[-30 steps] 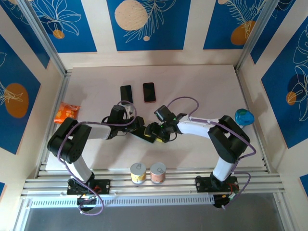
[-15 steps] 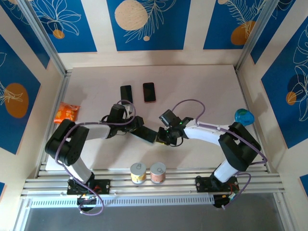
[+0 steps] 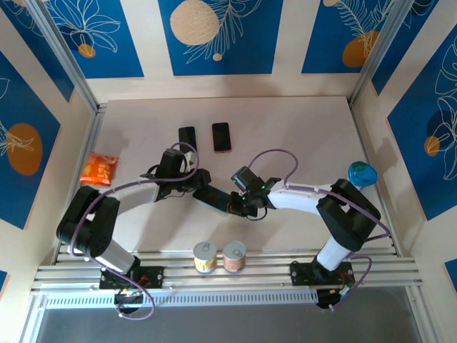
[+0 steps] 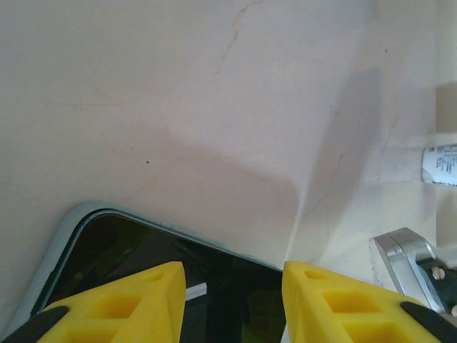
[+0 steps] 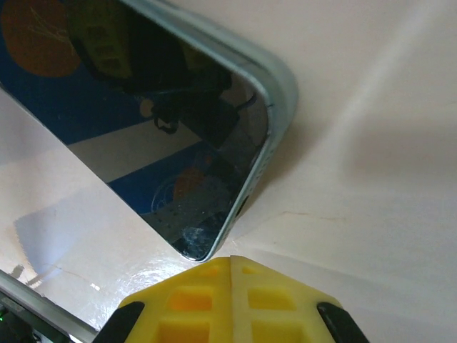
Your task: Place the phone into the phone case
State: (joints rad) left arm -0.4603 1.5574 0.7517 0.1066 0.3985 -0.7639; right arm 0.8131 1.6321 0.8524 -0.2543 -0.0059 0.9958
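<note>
The left arm reaches toward 3 o'clock, its pincer [image 3: 206,191] part open above the phone [image 3: 218,198] at the desk [image 3: 300,128] centre. The right arm bends toward 9 o'clock, its pincer [image 5: 230,268] clenched at the phone's corner.

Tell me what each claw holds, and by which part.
Left claw is part open and empty above the phone near one end; right claw shut, empty, by its corner.

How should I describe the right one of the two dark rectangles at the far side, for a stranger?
On the pale table, go to the middle of its far half, where two flat dark rectangles lie side by side. Take the right rectangle: unlike its all-black neighbour, it has a reddish rim.
</note>
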